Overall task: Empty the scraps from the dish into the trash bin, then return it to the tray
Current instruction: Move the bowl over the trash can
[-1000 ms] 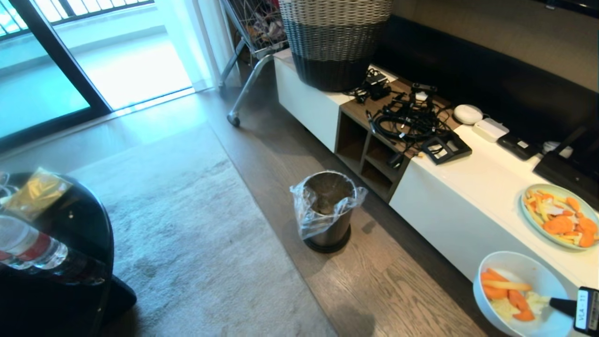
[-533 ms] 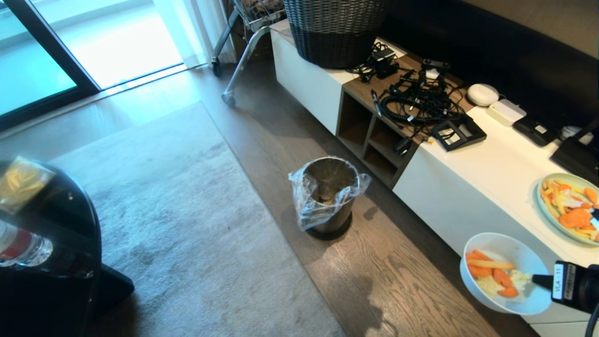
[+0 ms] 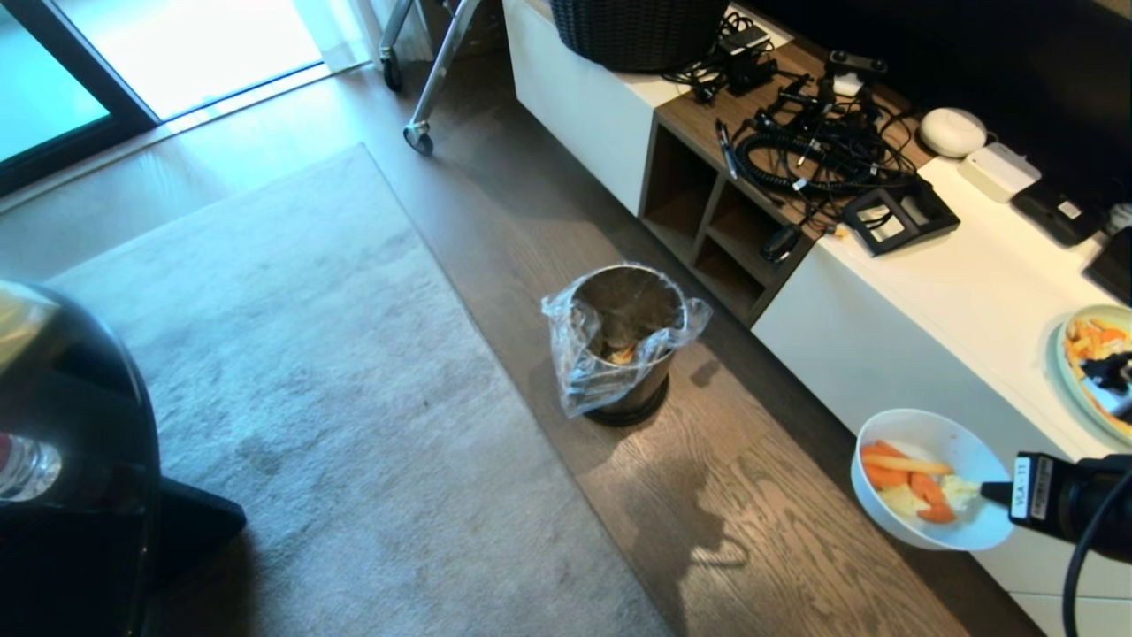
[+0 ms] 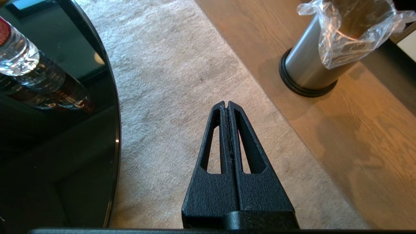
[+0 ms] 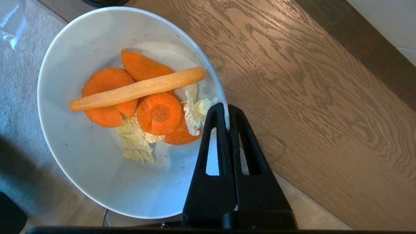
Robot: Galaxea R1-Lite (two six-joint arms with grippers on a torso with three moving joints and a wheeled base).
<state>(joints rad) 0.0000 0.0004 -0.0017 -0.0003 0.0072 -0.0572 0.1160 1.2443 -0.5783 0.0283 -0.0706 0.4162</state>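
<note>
My right gripper (image 5: 226,109) is shut on the rim of the dish (image 5: 81,152), a white bowl held in the air above the wooden floor at the lower right of the head view, dish (image 3: 955,438). The scraps (image 5: 143,104), carrot slices, a pale strip and cabbage bits, lie inside the bowl, scraps (image 3: 906,487). The trash bin (image 3: 623,341), silver with a clear bag over its rim, stands on the floor to the left of the bowl, trash bin (image 4: 315,65). My left gripper (image 4: 227,104) is shut and empty, over the rug. The tray is out of view.
A low white cabinet (image 3: 937,292) runs along the right, carrying cables (image 3: 822,141) and a pale blue plate of food (image 3: 1097,363). A glossy round black table (image 3: 71,442) with a water bottle (image 4: 16,55) stands at the left. A grey rug (image 3: 309,398) covers the floor between.
The head camera has tipped further down, shifting the whole scene up. The bowl in my right gripper has moved left and away from the cabinet's edge, nearer the bin.
</note>
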